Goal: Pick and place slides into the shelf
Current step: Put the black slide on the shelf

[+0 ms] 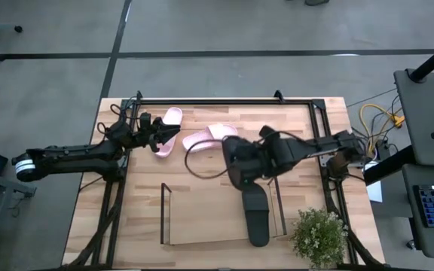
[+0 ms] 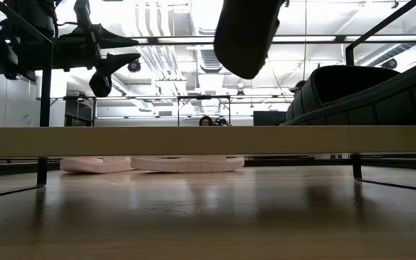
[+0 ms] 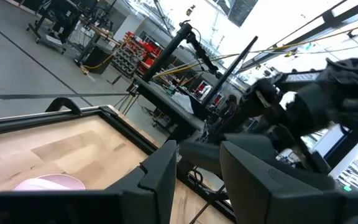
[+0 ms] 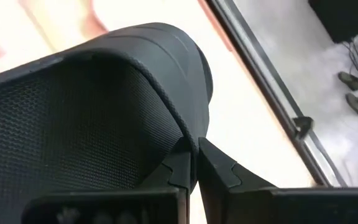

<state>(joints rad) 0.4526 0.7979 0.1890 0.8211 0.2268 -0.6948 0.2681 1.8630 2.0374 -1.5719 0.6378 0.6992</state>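
Right gripper [image 1: 241,181] clamped on black slide's [image 1: 255,214] strap edge, toe hanging by shelf [image 1: 167,218] far edge, probably for lowering in. Pink slides [image 1: 206,136] near tabletop's far edge. Left gripper [image 1: 160,135] half-parted, empty, beside them, likely for next pick.

Both arms are dark, near-black, built of chunky jointed segments. The left arm [image 1: 74,156] carries a white band at its 9 o'clock end, and thin black cables loop beside its wrist. The right arm [image 1: 307,149] looks bulkier at the wrist, possibly with a brownish joint toward 3 o'clock. Its fingers [image 4: 219,168] are matte black, angular, with stepped moulded edges.
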